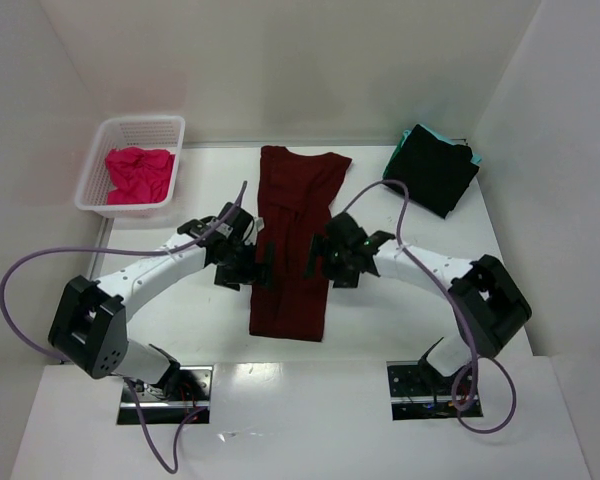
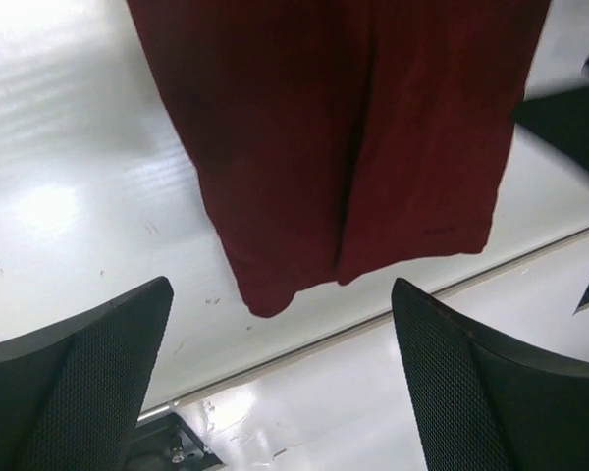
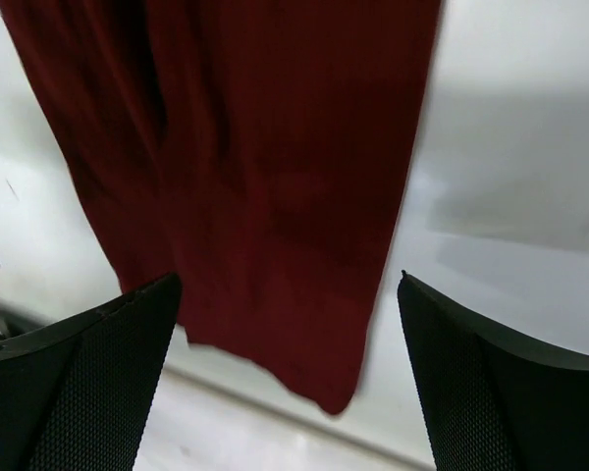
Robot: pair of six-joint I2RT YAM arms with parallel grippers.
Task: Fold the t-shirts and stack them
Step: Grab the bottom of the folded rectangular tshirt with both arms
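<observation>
The dark maroon t-shirt (image 1: 296, 240) lies on the table as a long narrow strip, sides folded in, collar end far. My left gripper (image 1: 263, 265) is open and empty at its left edge. My right gripper (image 1: 322, 262) is open and empty at its right edge. The left wrist view shows the shirt's hem end (image 2: 353, 147) ahead of the open fingers (image 2: 88, 383). The right wrist view shows the same hem (image 3: 265, 177) between the open fingers (image 3: 491, 392). The bright pink t-shirt (image 1: 138, 173) sits crumpled in the basket. The black t-shirt (image 1: 434, 172) lies folded on the teal one (image 1: 467, 153) at the far right.
A white lattice basket (image 1: 100, 197) stands at the far left. White walls close the table on the left, back and right. Purple cables loop from both arms. Two metal base plates (image 1: 420, 388) sit at the near edge.
</observation>
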